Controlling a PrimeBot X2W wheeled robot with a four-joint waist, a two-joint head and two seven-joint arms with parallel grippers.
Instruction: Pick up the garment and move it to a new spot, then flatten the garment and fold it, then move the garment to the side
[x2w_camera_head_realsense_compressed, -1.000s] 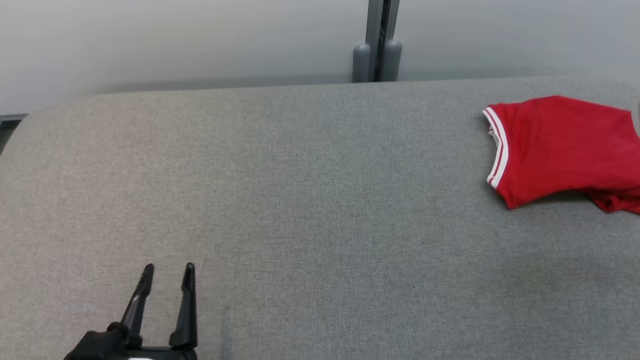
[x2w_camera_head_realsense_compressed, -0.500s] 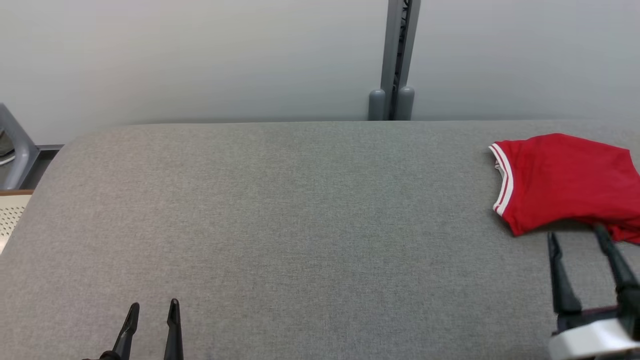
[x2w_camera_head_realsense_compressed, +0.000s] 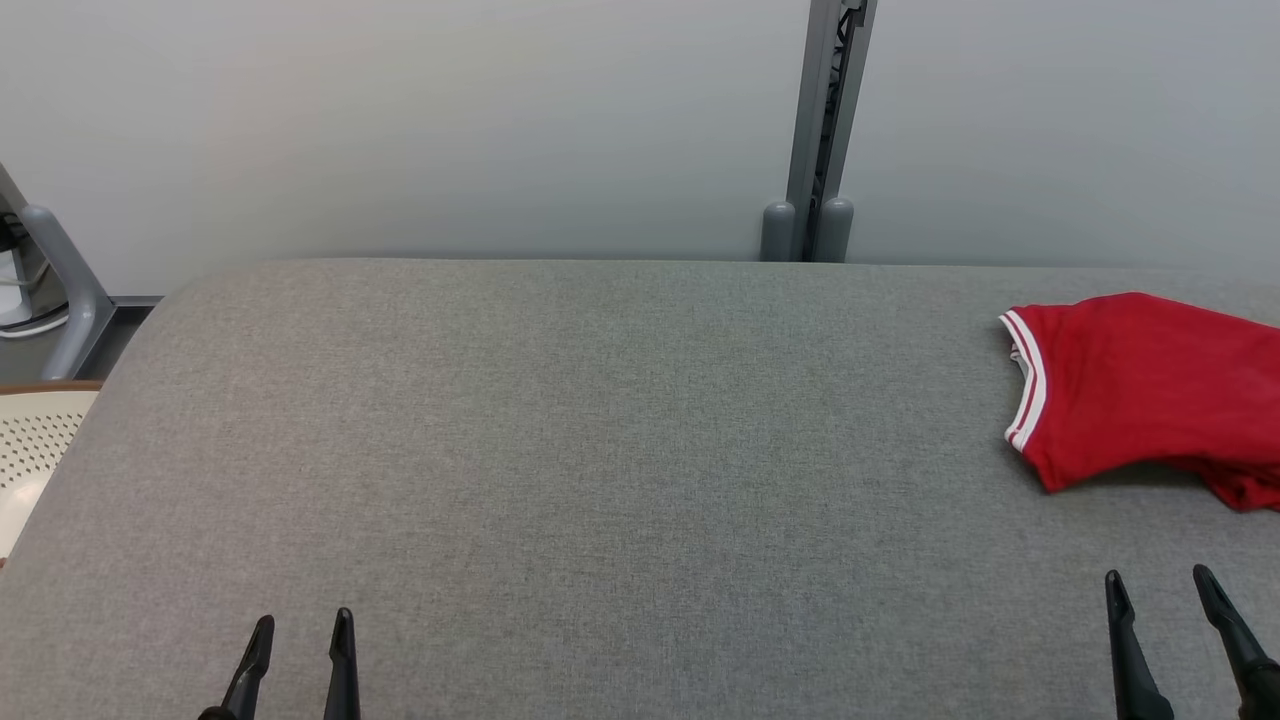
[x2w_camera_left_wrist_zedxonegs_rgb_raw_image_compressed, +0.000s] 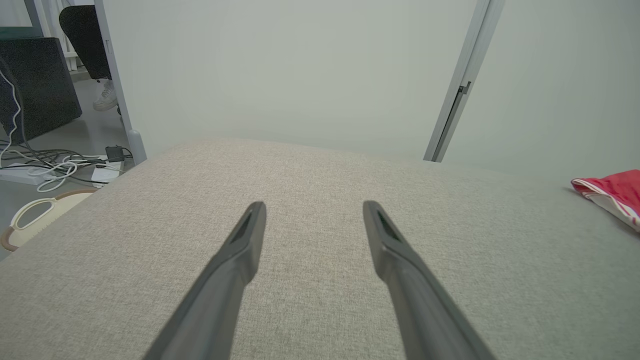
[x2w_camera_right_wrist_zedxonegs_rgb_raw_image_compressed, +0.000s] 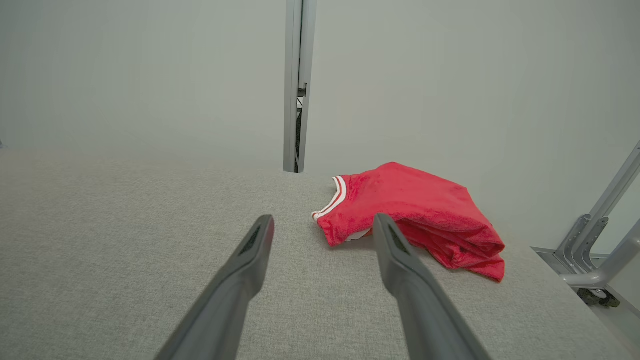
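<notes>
The garment (x2w_camera_head_realsense_compressed: 1150, 390), a red shirt with white-striped trim, lies folded into a compact bundle at the far right of the grey padded table (x2w_camera_head_realsense_compressed: 600, 450); it also shows as the garment (x2w_camera_right_wrist_zedxonegs_rgb_raw_image_compressed: 415, 210) and, at the right edge, as the garment (x2w_camera_left_wrist_zedxonegs_rgb_raw_image_compressed: 612, 192). My right gripper (x2w_camera_head_realsense_compressed: 1155, 585) stands open at the lower right, a short way in front of the garment and not touching it; in its own view the right gripper (x2w_camera_right_wrist_zedxonegs_rgb_raw_image_compressed: 322, 222) holds nothing. My left gripper (x2w_camera_head_realsense_compressed: 300, 630) is open and empty at the lower left, far from the garment, seen too as the left gripper (x2w_camera_left_wrist_zedxonegs_rgb_raw_image_compressed: 312, 207).
A pale wall with a grey upright post (x2w_camera_head_realsense_compressed: 825, 130) runs behind the table. A cream perforated basket (x2w_camera_head_realsense_compressed: 30, 450) and a grey frame (x2w_camera_head_realsense_compressed: 60, 290) stand off the table's left edge. Cables and a person's foot (x2w_camera_left_wrist_zedxonegs_rgb_raw_image_compressed: 105, 100) are on the floor there. A metal stand (x2w_camera_right_wrist_zedxonegs_rgb_raw_image_compressed: 595, 250) is at the right.
The head camera has tilted up, so the whole picture shifted down. My right gripper has drawn back from the garment's near edge toward the bottom of the view. The garment stays put.
</notes>
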